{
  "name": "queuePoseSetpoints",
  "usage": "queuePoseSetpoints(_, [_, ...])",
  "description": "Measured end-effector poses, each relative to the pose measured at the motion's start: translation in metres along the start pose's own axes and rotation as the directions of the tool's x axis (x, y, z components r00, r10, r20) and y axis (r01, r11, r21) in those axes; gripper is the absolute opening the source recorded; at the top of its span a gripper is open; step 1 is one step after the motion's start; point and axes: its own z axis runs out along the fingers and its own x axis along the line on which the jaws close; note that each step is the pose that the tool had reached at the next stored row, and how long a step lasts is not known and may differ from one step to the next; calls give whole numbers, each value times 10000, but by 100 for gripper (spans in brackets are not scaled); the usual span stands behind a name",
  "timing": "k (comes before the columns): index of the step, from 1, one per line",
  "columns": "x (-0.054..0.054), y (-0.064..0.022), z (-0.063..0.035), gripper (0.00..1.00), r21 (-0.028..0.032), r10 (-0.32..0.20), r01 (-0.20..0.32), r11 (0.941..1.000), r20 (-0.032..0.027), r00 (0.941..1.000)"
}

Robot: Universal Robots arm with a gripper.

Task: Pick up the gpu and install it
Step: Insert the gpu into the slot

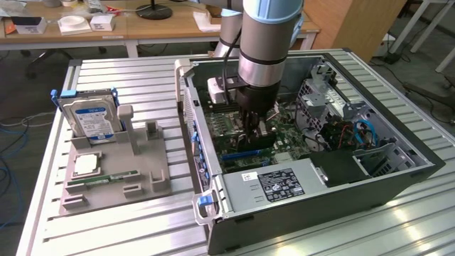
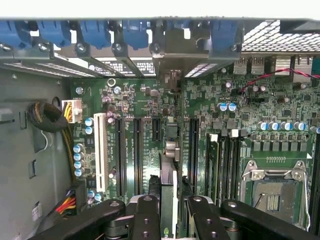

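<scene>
Nearest in the exterior view, the open computer case (image 1: 320, 216) lies on its side on the ribbed aluminium table (image 1: 142, 74), with its labelled power supply (image 1: 274, 186) at the near end. At about nine o'clock from the case sits a grey fixture (image 1: 142, 160); it carries a narrow green memory stick (image 1: 103, 180) lying flat, a square silvery chip (image 1: 85, 164) just behind that, and a blue-labelled hard drive (image 1: 91, 120) standing upright at the fixture's far end.

Further in, the arm (image 1: 263, 48) comes straight down from twelve o'clock into the case. The gripper (image 1: 254, 130) (image 2: 172, 210) is clamped on the gpu (image 1: 256, 141) (image 2: 167, 195), a black finger (image 2: 147, 217) pressing on either face. The card stands on edge over the motherboard (image 1: 284, 144) (image 2: 135, 100), among the long expansion slots, its far end reaching the bracket openings in the case's rear wall; whether its lower edge is down in a slot I cannot tell. An empty processor socket (image 2: 272, 192) lies beside the card.

At about three o'clock from the gripper, blue cables (image 1: 363, 130) curl by the drive bays. Farthest off, wooden desks (image 1: 142, 29) hold small boxes.
</scene>
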Motion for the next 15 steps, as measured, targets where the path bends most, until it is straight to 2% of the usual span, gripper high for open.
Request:
queuePoseSetpoints(6, [1, 24, 1, 26, 1, 0, 0, 10000, -2, 10000])
queuePoseSetpoints(15, [1, 47, 4, 26, 44, -2, 2, 10000, 1, 10000])
